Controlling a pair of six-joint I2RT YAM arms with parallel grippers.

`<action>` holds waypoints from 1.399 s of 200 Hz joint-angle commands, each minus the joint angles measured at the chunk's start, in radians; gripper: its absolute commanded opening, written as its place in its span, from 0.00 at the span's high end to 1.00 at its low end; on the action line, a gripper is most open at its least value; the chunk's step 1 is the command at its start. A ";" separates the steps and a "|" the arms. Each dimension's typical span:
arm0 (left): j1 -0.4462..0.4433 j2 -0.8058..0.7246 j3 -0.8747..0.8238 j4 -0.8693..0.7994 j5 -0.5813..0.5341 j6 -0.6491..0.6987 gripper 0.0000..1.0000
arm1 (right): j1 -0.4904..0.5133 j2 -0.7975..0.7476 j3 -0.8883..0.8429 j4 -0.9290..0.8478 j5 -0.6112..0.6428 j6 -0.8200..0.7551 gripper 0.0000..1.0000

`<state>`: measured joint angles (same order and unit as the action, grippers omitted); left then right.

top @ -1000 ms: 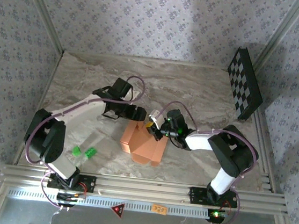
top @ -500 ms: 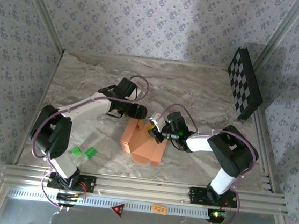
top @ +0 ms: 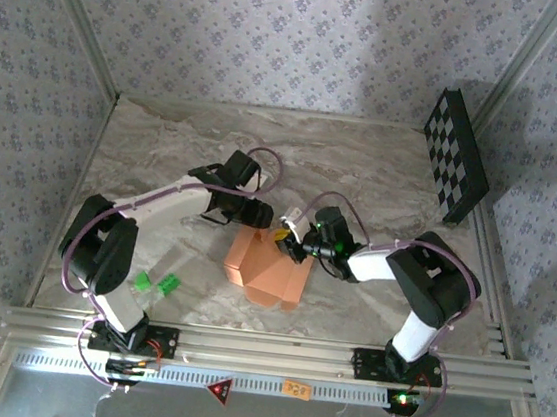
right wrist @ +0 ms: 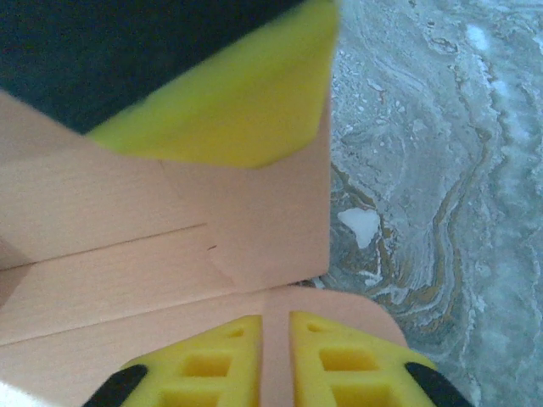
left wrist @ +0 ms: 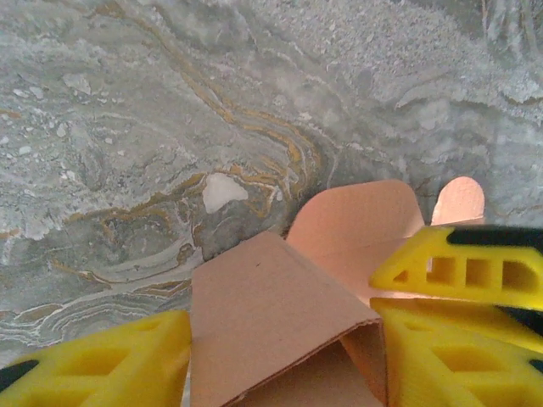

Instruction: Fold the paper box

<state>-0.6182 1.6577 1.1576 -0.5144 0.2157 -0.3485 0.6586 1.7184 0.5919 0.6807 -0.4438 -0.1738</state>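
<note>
Task thing: thin salmon-orange paper box (top: pixel 262 265) with creased panels and flaps is lying on the grey-veined marble table (top: pixel 383 170), in the middle of its near half.
Box shape: one panel is standing up as a ridge at the far end, while a wider part is spreading toward the near edge. In the left wrist view, rounded flaps are sticking up off the marble beyond the ridge.
Left gripper: black-and-yellow left gripper (top: pixel 258 214) is hanging over the box's far end. Its jaws are standing about half apart around the raised panel, and each yellow finger (left wrist: pixel 93 365) is appearing to touch one side edge of that panel.
Right gripper: black-and-yellow right gripper (top: pixel 289 238) is sitting at the box's far right corner. Its jaws are standing almost together with only a slim gap. Salmon card is showing in that gap, but I cannot tell whether it is being pinched.
Crowding: the two grippers are sitting just beside each other over the same end of the box.
Near edge: the box's near side is lying near the aluminium front rail (top: pixel 263 348), apart from it.
Open room: bare marble is stretching across the far half and rightward to the black-and-white checkerboard panel (top: pixel 455 158) leaning in the far right corner.
Left side: two small bright green pieces (top: pixel 157 282) are lying near the rail, well apart from the box.
</note>
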 commanded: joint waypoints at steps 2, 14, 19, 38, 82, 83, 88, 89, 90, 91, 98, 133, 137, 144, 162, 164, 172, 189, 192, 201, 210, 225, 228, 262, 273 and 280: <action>-0.006 -0.021 -0.016 -0.022 0.035 0.021 0.43 | -0.010 0.050 0.034 0.082 -0.071 -0.018 0.79; -0.005 -0.024 -0.021 -0.022 0.046 0.027 0.44 | -0.017 0.077 0.050 0.102 -0.100 -0.021 0.77; -0.006 -0.025 -0.022 -0.023 0.049 0.030 0.44 | -0.021 0.088 0.056 0.114 -0.111 -0.021 0.76; -0.008 -0.028 -0.027 -0.023 0.065 0.040 0.44 | -0.038 0.130 0.067 0.176 -0.148 -0.018 0.73; -0.011 -0.025 -0.023 -0.024 0.100 0.055 0.46 | -0.057 0.226 0.107 0.247 -0.243 0.013 0.71; -0.011 -0.025 -0.023 -0.023 0.101 0.055 0.46 | -0.056 0.227 0.107 0.248 -0.244 0.014 0.71; -0.012 -0.026 -0.022 -0.025 0.102 0.056 0.46 | -0.053 0.234 0.106 0.254 -0.248 0.017 0.71; -0.012 -0.025 -0.022 -0.025 0.102 0.056 0.46 | -0.053 0.237 0.107 0.256 -0.248 0.019 0.71; -0.011 -0.024 -0.021 -0.025 0.102 0.056 0.46 | -0.053 0.237 0.107 0.258 -0.249 0.019 0.71; -0.012 -0.024 -0.020 -0.025 0.103 0.057 0.46 | -0.053 0.238 0.107 0.259 -0.250 0.020 0.71; -0.012 -0.024 -0.019 -0.025 0.105 0.057 0.46 | -0.049 0.246 0.107 0.274 -0.256 0.027 0.72; -0.015 -0.018 -0.018 -0.014 0.128 0.052 0.46 | -0.034 0.279 0.112 0.319 -0.271 0.050 0.80; -0.015 -0.017 -0.019 -0.013 0.130 0.051 0.46 | -0.032 0.281 0.113 0.324 -0.272 0.052 0.81; -0.014 -0.021 -0.021 -0.006 0.136 0.046 0.46 | -0.030 0.285 0.112 0.332 -0.276 0.057 0.82; -0.014 -0.025 -0.027 0.010 0.146 0.034 0.45 | -0.027 0.292 0.109 0.350 -0.285 0.070 0.84; -0.015 -0.025 -0.028 0.012 0.148 0.033 0.44 | -0.026 0.292 0.108 0.353 -0.285 0.071 0.85; -0.015 -0.027 -0.030 0.017 0.151 0.029 0.43 | -0.024 0.294 0.107 0.360 -0.283 0.076 0.86; -0.015 -0.028 -0.035 0.026 0.154 0.020 0.43 | -0.021 0.302 0.106 0.381 -0.289 0.091 0.87; -0.014 -0.028 -0.036 0.028 0.153 0.019 0.43 | -0.019 0.303 0.106 0.383 -0.291 0.094 0.88; -0.014 -0.030 -0.039 0.031 0.152 0.016 0.43 | -0.020 0.306 0.106 0.393 -0.297 0.100 0.90; -0.015 -0.034 -0.044 0.037 0.152 0.013 0.43 | -0.016 0.308 0.105 0.399 -0.293 0.107 0.91; -0.014 -0.041 -0.054 0.049 0.151 0.005 0.43 | -0.015 0.310 0.100 0.405 -0.285 0.108 0.94; -0.014 -0.043 -0.055 0.052 0.152 0.002 0.43 | -0.014 0.309 0.098 0.405 -0.282 0.108 0.95; -0.014 -0.071 -0.075 0.083 0.142 -0.029 0.40 | -0.009 0.303 0.077 0.428 -0.250 0.106 1.00; -0.015 -0.078 -0.079 0.090 0.133 -0.041 0.38 | -0.009 0.300 0.073 0.432 -0.247 0.106 1.00; -0.014 -0.082 -0.082 0.092 0.127 -0.048 0.37 | -0.008 0.298 0.069 0.433 -0.243 0.105 1.00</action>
<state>-0.6136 1.6077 1.0882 -0.4580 0.2729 -0.3534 0.6273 2.0144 0.6678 1.0523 -0.6941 -0.0776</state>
